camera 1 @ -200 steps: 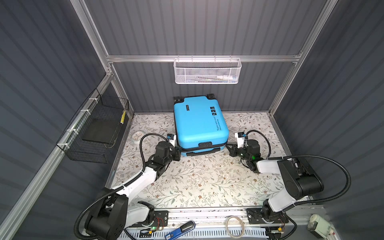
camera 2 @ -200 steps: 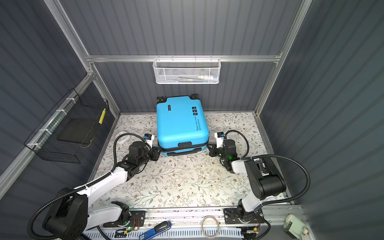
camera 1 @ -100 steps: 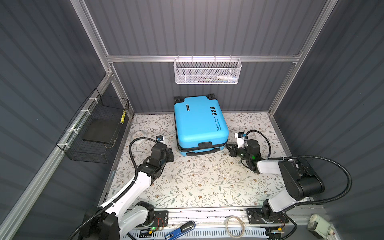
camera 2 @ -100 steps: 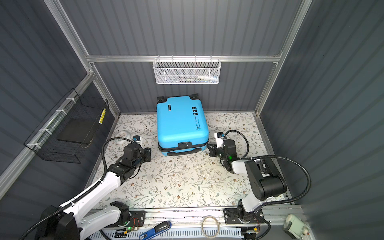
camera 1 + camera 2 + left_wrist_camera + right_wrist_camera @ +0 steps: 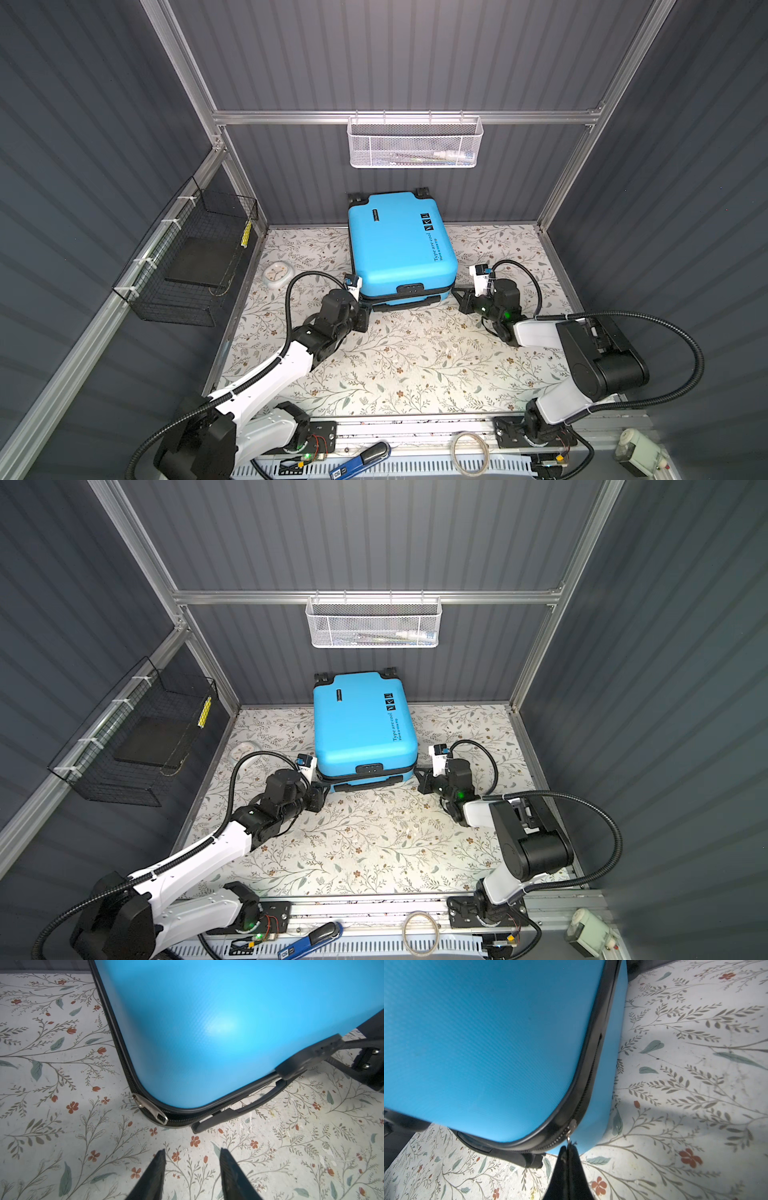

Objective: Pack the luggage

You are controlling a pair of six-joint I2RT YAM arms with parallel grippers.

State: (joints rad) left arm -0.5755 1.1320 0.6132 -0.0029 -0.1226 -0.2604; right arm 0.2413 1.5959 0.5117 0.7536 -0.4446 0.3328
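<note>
Centre of both top views, against back wall: luggage (image 5: 399, 245) flat on floral mat (image 5: 415, 357), lid down, contents hidden. Your right gripper (image 5: 568, 1150) pinched tight on zipper pull (image 5: 572, 1127) at near corner, presumably to drag zip round (opening or closing, can't tell). Your left gripper (image 5: 192, 1151) part-spread, empty, just short of second slider (image 5: 150, 1108); likely lining up on it. White mesh basket (image 5: 415, 143), upper centre: pale items, unclear. Black wire basket (image 5: 187, 266), left: dark flat slab.

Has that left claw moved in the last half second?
Yes. In both top views the left gripper swung right, back toward the luggage's front left corner; the luggage stayed put.
</note>
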